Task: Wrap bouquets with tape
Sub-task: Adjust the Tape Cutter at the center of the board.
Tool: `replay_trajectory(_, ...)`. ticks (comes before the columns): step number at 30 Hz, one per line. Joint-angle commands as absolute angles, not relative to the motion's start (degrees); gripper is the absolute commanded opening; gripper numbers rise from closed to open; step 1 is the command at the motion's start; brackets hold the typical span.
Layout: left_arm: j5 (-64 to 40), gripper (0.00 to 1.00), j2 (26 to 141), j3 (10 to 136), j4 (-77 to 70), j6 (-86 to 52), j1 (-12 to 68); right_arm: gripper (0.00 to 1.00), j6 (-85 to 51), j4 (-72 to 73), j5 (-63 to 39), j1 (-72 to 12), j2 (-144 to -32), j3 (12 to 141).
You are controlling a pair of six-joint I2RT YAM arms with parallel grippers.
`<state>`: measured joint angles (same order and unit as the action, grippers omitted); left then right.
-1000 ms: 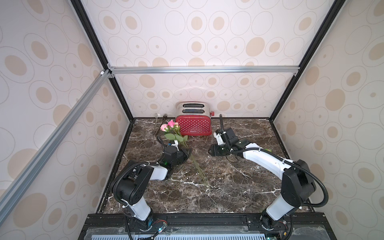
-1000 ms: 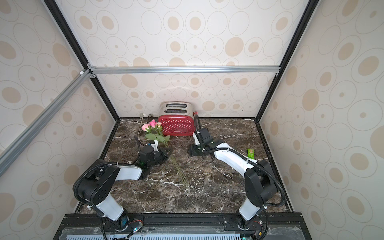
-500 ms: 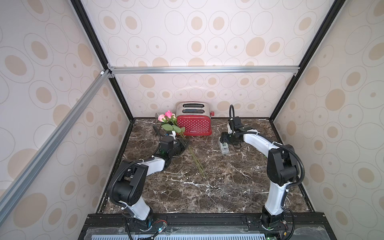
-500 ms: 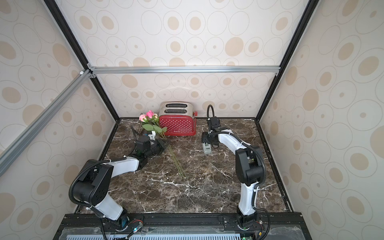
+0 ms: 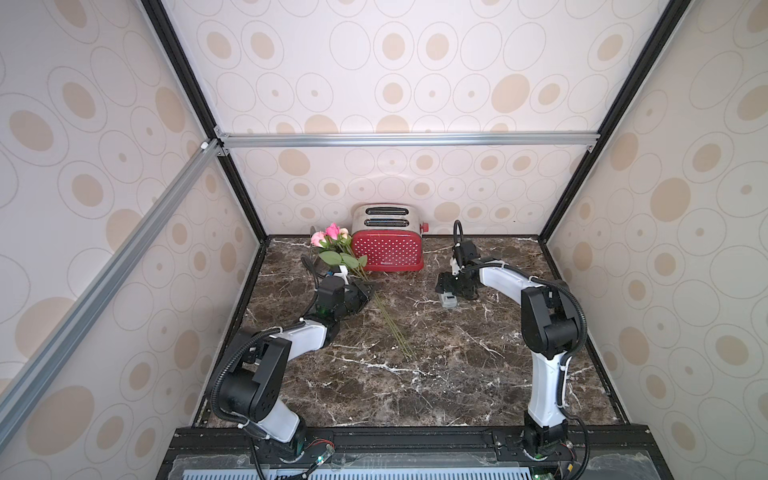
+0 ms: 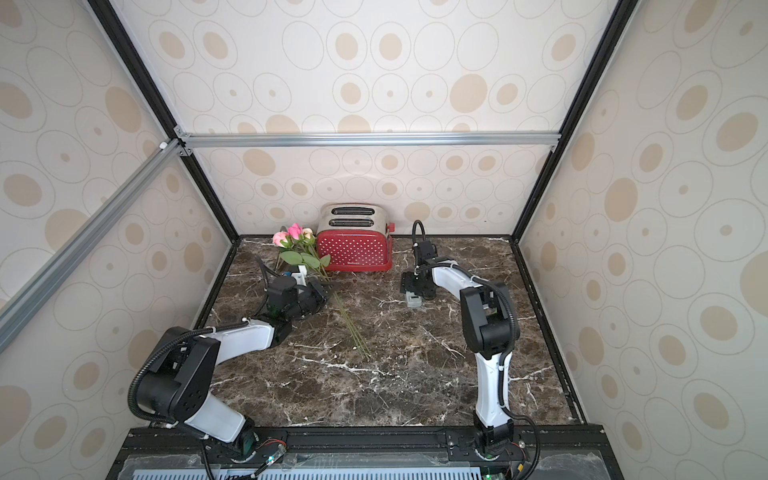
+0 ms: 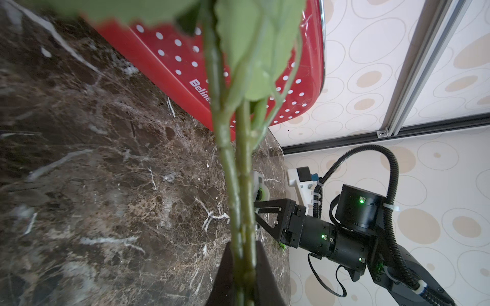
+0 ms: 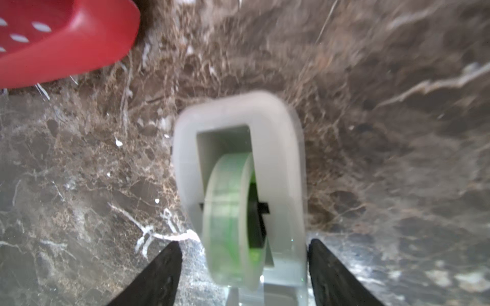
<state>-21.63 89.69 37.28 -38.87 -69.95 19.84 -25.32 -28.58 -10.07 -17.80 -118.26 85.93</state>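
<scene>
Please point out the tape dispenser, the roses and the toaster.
tape dispenser (image 8: 233,111): right wrist view, grey frame.
roses (image 5: 332,231): in a top view, pink bloom.
toaster (image 5: 388,251): in a top view, red side.

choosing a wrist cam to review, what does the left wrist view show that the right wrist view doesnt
Left wrist only: thin green rose stems clamped in the shut left hand, broad green leaves, the patterned wall. Right wrist only: the pale green tape roll seen clearly. Both: the red white-dotted toaster, the dark marble tabletop, the open right hand and the small grey plastic tape dispenser between its fingers, mostly hidden behind the stems in the left wrist view.
</scene>
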Motion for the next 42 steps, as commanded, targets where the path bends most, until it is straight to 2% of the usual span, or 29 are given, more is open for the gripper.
replay_trajectory(1,-18.72,0.0,89.22,36.78,-42.99,-72.02,21.96,0.77,-28.15,-27.32,-13.66,-19.8,-115.48,84.05)
replay_trajectory(9,-12.42,0.0,91.04,34.88,-49.57,-76.1,27.16,0.77,-32.31,-25.56,-12.75,-20.83,-112.18,80.2)
replay_trajectory(20,-9.6,0.0,94.78,34.39,-52.39,-78.44,29.3,0.75,-50.73,0.03,-15.94,-20.85,-95.87,55.92)
replay_trajectory(24,-6.68,0.0,98.06,35.69,-54.05,-80.31,30.48,0.66,-55.37,3.23,-16.83,-20.81,-94.97,52.99)
replay_trajectory(30,-5.07,0.0,102.84,39.76,-54.76,-81.3,32.49,0.62,-63.34,15.07,-16.61,-20.83,-93.26,46.05)
replay_trajectory(32,-4.43,0.0,104.06,39.98,-55.14,-82.02,32.95,0.52,-64.97,17.26,-15.7,-20.78,-93.4,44.58)
replay_trajectory(34,-4.16,0.0,105.43,40.3,-55.97,-82.77,33.19,0.5,-65.32,18.31,-16.18,-20.76,-94.51,44.47)
replay_trajectory(36,-4.03,0.0,106.94,40.93,-56.81,-83.78,33.22,0.4,-66.73,20.46,-16.52,-20.74,-95.82,43.94)
replay_trajectory(39,-4.22,0.0,108.26,42.34,-56.63,-83.73,33.31,0.35,-68.88,25.83,-16.75,-20.24,-97.66,42.6)
replay_trajectory(42,-3.64,0.0,108.25,43.48,-54.83,-82.62,33.43,0.36,-69.93,28.97,-17.14,-19.78,-99.08,42.36)
